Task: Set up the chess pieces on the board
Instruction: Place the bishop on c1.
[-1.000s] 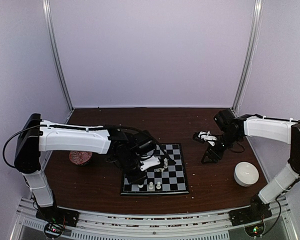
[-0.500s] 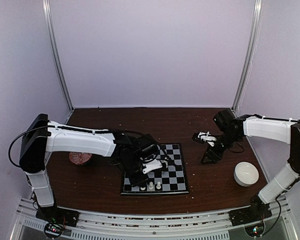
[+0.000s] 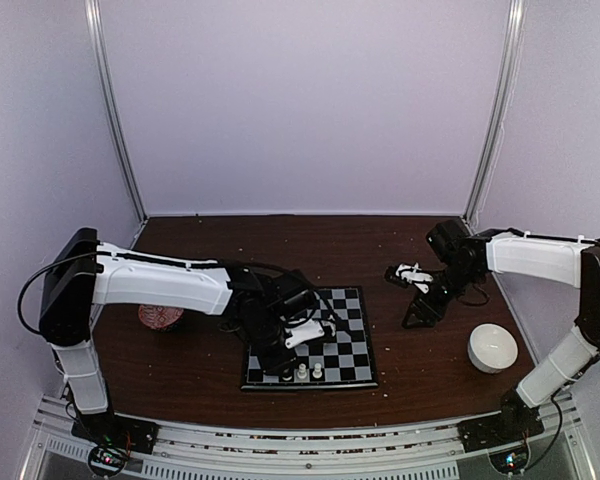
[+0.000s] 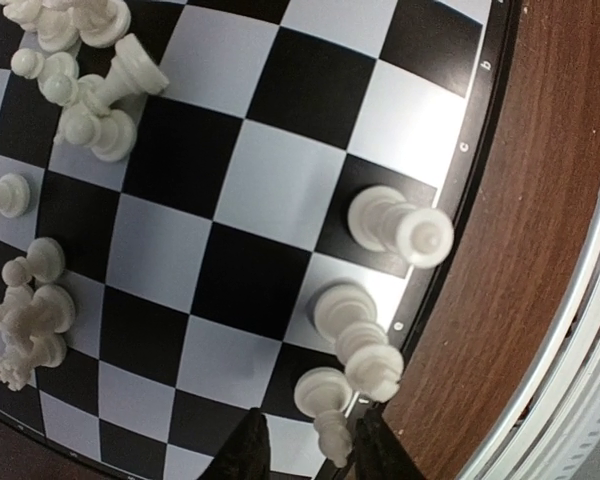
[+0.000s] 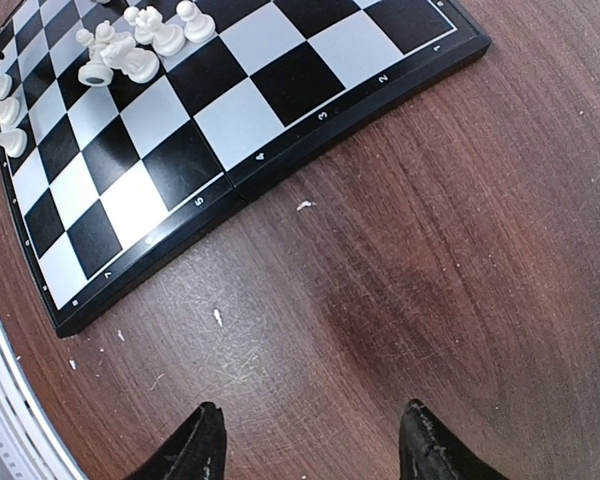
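**A:** Where is the left pincer (image 4: 312, 450)?

**B:** Low over the near rim of the chessboard (image 4: 270, 180), jaws apart. An upright white chessman (image 4: 325, 400) stands between them, seemingly free of both. Two more chessmen (image 4: 390, 225) stand in line just beyond it.

**A:** And the rest?

**B:** They're in loose heaps (image 4: 85, 95) farther ahead of that pincer, some tipped over. The right pincer (image 5: 310, 440) hangs spread and empty over bare tabletop (image 5: 430, 250), beside the board. I judge the left arm nearer.
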You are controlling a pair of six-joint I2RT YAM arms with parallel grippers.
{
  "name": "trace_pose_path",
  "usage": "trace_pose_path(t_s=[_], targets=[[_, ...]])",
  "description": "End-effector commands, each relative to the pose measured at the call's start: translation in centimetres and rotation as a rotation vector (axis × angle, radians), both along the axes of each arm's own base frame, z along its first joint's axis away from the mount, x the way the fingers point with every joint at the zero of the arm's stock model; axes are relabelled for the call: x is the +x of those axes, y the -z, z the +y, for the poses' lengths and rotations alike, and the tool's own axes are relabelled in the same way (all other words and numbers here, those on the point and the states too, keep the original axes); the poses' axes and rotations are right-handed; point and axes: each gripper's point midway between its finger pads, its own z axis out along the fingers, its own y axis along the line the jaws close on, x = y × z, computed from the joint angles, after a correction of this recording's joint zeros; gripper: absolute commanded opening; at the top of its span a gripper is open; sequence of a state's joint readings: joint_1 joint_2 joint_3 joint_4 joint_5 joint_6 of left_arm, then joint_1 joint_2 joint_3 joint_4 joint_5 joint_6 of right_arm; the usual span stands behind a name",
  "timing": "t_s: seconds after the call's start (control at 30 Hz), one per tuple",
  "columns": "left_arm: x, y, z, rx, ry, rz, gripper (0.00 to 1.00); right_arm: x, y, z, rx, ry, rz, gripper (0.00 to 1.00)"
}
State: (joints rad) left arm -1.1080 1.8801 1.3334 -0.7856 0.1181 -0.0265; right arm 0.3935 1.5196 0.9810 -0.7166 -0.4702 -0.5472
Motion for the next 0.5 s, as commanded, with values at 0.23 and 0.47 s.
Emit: trace_pose_path(t_s=[0.23, 0.47], targets=[[6.0, -11.1, 2.1, -0.170, -0.092, -0.291, 0.34, 0.5, -6.3, 2.3, 0.107, -0.056, -0.158, 0.58], [16.2, -16.9, 7.0, -0.310, -0.430, -0.506, 0.36, 1.0, -8.9, 7.5, 0.169, -0.129, -0.163, 0.49]])
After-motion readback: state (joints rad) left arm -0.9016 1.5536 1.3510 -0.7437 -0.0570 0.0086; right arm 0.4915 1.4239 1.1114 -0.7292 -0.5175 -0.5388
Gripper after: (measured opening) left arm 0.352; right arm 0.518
